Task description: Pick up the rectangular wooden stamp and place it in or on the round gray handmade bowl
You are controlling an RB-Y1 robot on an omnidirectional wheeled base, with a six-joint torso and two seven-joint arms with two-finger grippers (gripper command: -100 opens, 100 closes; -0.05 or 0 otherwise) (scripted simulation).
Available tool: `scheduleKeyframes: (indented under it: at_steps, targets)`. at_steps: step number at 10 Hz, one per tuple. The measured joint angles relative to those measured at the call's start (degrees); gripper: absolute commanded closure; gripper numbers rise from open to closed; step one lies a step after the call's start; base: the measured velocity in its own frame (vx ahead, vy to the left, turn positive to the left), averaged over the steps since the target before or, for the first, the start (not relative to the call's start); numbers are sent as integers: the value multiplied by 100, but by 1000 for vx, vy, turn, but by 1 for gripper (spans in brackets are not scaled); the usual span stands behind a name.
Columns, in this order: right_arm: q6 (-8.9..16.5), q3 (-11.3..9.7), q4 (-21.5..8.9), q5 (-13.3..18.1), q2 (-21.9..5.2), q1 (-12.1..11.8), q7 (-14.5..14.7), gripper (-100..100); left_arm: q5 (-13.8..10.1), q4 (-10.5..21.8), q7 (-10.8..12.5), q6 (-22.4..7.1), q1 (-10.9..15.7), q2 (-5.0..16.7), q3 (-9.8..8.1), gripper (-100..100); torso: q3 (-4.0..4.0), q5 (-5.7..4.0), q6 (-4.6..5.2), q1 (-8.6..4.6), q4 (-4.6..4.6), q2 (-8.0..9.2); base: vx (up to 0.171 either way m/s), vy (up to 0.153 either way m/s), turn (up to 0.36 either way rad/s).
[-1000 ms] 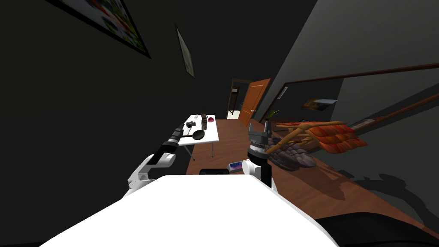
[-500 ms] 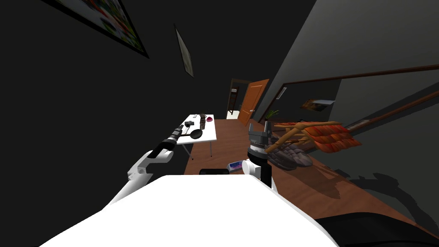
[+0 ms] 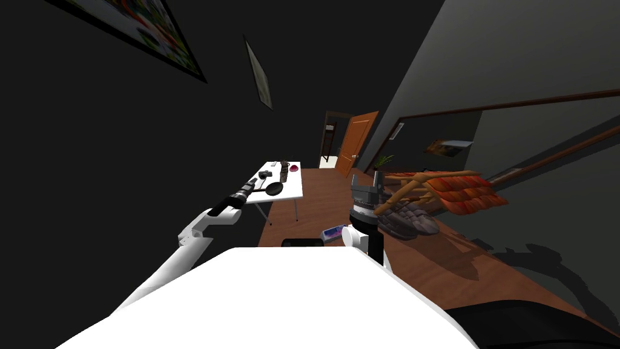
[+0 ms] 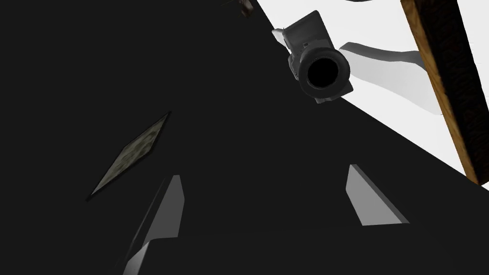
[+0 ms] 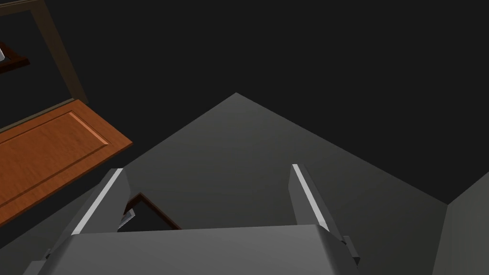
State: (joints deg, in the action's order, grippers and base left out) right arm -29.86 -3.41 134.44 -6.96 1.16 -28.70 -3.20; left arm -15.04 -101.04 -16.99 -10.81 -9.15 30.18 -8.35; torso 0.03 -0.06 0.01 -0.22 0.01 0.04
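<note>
Stamp (image 3: 283, 172), if it is the small dark brown piece (too small to be sure), stands on the white table (image 3: 292, 190). From it, a pink bowl (image 3: 295, 168) is at 2 o'clock, a camera (image 3: 264, 174) at 9 and a dark round pan (image 3: 274, 188) at 7. Left gripper (image 3: 250, 183) hovers near the table's left edge, fingers wide apart, holding nothing. Right gripper (image 3: 366, 180), at 3 o'clock from the table, is also spread and empty.

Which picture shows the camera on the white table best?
Left wrist view: the camera appears large, lens facing us. Head view makes it a tiny dark speck; right wrist view faces a door.
</note>
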Motion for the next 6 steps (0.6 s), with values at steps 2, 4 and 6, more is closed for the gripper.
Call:
scheduleKeyframes:
  at_steps: [2,4,6]
  targets:
    - [0,0,0,0,0,0,0,0,-148,307,-86,-340,206,189,-43,-100,-2,1,-2,5,-1,-4,-15,-39,-4]
    - [0,0,0,0,0,0,0,0,-278,715,-176,-637,431,356,-55,-100,-3,1,1,-1,-1,-4,-8,-85,-77]
    - [0,0,0,0,0,0,0,0,-459,1007,-226,-982,571,597,-107,-100,-3,-2,0,-7,-1,-6,-3,-59,-33]
